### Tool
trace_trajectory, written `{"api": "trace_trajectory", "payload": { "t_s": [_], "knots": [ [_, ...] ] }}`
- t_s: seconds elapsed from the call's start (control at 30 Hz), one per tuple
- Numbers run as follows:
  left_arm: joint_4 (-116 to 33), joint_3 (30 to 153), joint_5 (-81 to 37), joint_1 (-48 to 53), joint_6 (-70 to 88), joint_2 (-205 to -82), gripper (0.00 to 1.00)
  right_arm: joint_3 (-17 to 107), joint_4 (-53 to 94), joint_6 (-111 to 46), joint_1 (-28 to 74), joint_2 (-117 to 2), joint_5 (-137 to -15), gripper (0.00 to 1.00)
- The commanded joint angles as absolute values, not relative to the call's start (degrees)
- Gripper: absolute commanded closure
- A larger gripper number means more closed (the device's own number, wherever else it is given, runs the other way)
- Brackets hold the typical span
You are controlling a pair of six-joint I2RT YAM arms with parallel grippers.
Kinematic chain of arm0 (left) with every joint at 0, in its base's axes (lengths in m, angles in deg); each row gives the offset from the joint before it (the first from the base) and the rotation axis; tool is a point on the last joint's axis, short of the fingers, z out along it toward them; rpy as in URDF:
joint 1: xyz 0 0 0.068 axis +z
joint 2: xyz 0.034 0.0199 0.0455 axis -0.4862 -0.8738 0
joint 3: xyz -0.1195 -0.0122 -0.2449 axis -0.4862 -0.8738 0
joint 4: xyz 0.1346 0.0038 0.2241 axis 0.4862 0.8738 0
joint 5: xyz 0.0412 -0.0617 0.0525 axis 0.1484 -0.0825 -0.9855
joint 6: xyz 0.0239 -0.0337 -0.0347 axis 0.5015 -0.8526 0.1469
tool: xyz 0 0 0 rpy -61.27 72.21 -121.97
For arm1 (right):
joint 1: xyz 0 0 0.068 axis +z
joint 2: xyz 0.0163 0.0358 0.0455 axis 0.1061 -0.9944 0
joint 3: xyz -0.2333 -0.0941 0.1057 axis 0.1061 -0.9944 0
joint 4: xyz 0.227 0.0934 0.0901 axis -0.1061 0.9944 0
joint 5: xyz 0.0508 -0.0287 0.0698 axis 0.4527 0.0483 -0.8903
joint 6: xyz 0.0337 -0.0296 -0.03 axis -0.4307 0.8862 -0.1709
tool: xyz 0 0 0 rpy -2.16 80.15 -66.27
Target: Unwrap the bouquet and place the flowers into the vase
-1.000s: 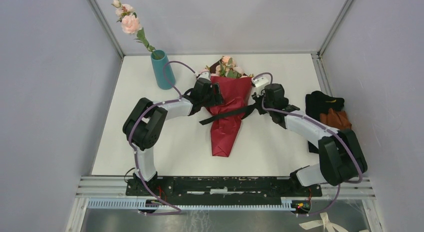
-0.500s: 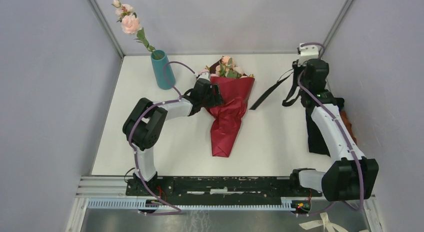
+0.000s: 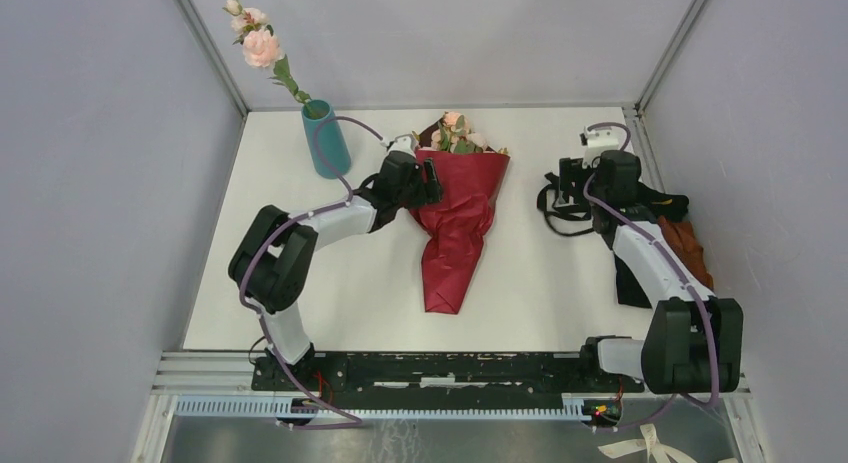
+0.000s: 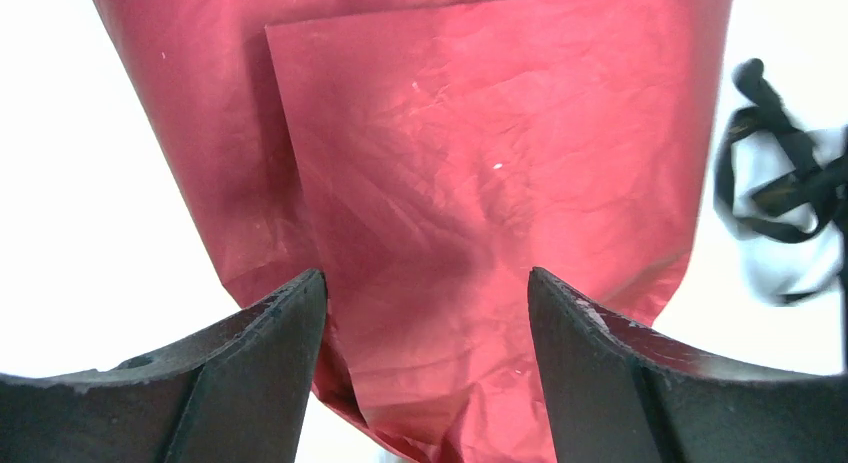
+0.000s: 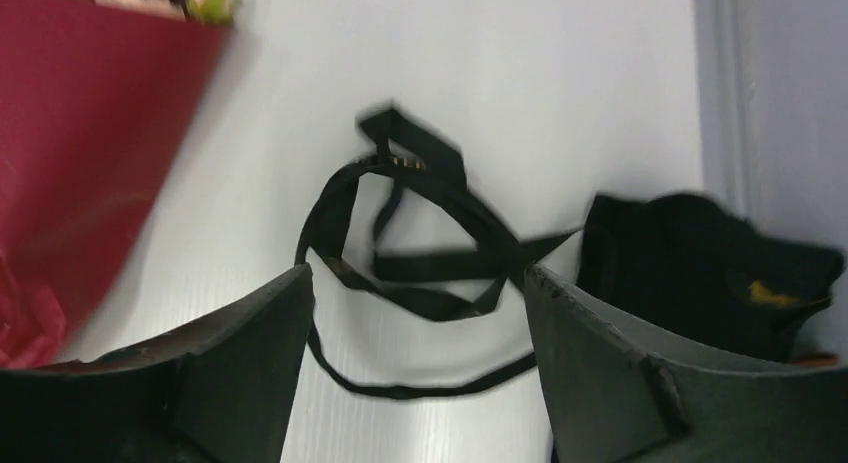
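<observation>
The bouquet (image 3: 462, 218) lies mid-table, a cone of dark red paper with no ribbon on it, and the flowers (image 3: 455, 133) stick out of its far end. My left gripper (image 3: 430, 183) is open at the cone's upper left edge, with the red paper (image 4: 480, 163) spread under and between its jaws. The black ribbon (image 3: 556, 198) lies loose on the table to the right. My right gripper (image 3: 563, 181) hangs open just above the ribbon (image 5: 420, 253), holding nothing. The teal vase (image 3: 326, 138) stands at the back left and holds one pink rose stem (image 3: 262, 48).
A black-and-orange cloth pile (image 3: 665, 223) lies against the right wall, next to the right arm; it shows as black cloth (image 5: 710, 273) in the right wrist view. Grey walls close in the table on three sides.
My right gripper pulled the ribbon off the bouquet, carried it to the right and opened, leaving it on the table. The left gripper shifted slightly toward the cone's far end.
</observation>
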State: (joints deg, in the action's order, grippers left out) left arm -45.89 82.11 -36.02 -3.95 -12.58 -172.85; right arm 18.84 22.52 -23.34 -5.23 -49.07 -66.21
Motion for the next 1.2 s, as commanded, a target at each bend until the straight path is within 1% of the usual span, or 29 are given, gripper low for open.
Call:
{"api": "trace_trajectory", "payload": {
  "t_s": [0.0,0.17,0.33,0.37,0.4,0.5,0.53,0.57,0.7,0.77,0.9,1.0,1.17],
  "knots": [
    [-46.6,82.0,-37.3,-4.2,-12.0,-166.4,0.20,14.7,16.6,-24.9,-4.5,-46.8,-67.1,0.16],
    [-47.1,80.9,-35.8,-4.2,-12.7,-164.9,0.21,11.1,15.0,-25.6,-3.9,-42.5,-69.6,0.16],
    [-48.2,79.8,-33.9,-4.1,-13.0,-165.3,0.27,7.8,15.1,-25.7,-3.9,-38.1,-70.1,0.16],
    [-48.2,79.9,-33.7,-4.1,-13.0,-165.7,0.30,7.4,15.4,-25.6,-3.9,-37.4,-70.1,0.16],
    [-48.3,79.9,-33.6,-4.1,-13.2,-166.0,0.34,7.1,15.7,-25.6,-3.8,-37.0,-70.2,0.16],
    [-49.3,80.1,-31.9,-4.4,-13.8,-166.0,0.51,6.4,16.6,-25.6,-3.9,-35.5,-70.4,0.16],
    [-49.4,80.6,-31.3,-4.8,-14.0,-165.9,0.53,6.1,16.5,-25.6,-3.9,-34.8,-70.5,0.16],
    [-49.3,81.2,-30.9,-5.3,-14.1,-165.8,0.52,5.8,16.5,-25.6,-3.8,-34.3,-70.7,0.16],
    [-46.0,86.5,-33.0,-10.3,-13.0,-165.4,0.39,5.4,17.2,-25.6,-3.8,-32.1,-71.3,0.16],
    [-44.9,89.5,-34.3,-13.5,-12.1,-165.9,0.37,5.1,17.4,-25.6,-3.7,-30.9,-71.0,0.16],
    [-44.3,94.4,-33.7,-17.8,-12.0,-168.9,0.36,4.9,18.2,-25.7,-3.8,-28.2,-70.0,0.17],
    [-44.3,95.1,-35.1,-19.3,-12.4,-170.1,0.35,5.1,19.1,-25.6,-3.8,-27.5,-70.0,0.17],
    [-39.6,92.3,-45.0,-17.4,-9.1,-166.2,0.35,4.5,19.2,-25.6,-3.8,-28.3,-71.1,0.17]
  ]
}}
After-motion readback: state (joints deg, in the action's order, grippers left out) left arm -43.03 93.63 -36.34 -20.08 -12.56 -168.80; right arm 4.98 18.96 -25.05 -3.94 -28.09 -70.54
